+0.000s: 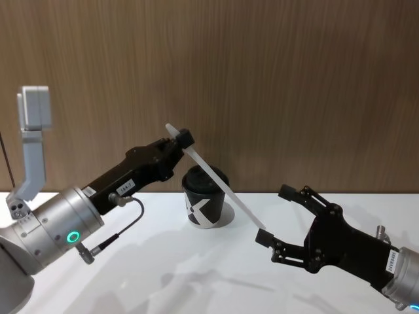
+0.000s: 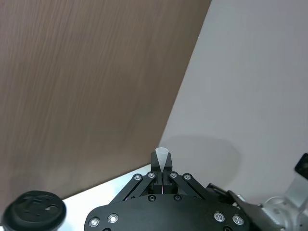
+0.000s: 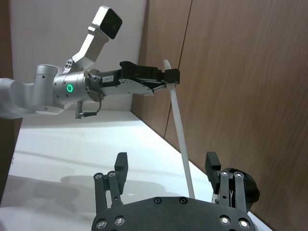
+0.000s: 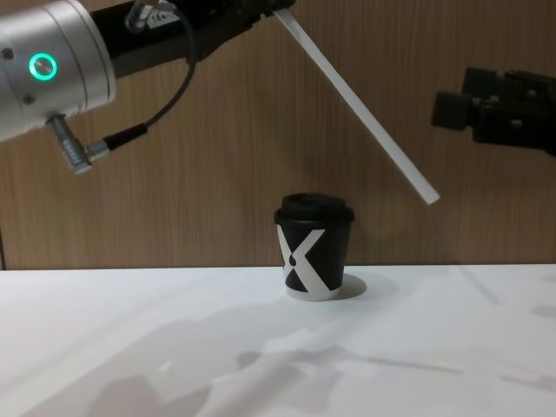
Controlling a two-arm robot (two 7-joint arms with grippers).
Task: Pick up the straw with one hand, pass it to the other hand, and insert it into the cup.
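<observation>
Right gripper (image 1: 273, 214) wide open by low end of straw (image 1: 219, 180); left gripper (image 1: 185, 138) clamps top. Handover apparently done; insertion into cup (image 1: 204, 208) outstanding.

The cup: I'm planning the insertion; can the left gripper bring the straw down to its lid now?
Probably yes: the left gripper holds the straw tilted, higher than the cup, with nothing between; the open right gripper is near its lower end.

The light is even and fairly bright, coming from above, so the white table (image 4: 104, 304) carries soft pale grey shadows on its near part and a small darker one just right of the cup (image 4: 314, 252).
</observation>
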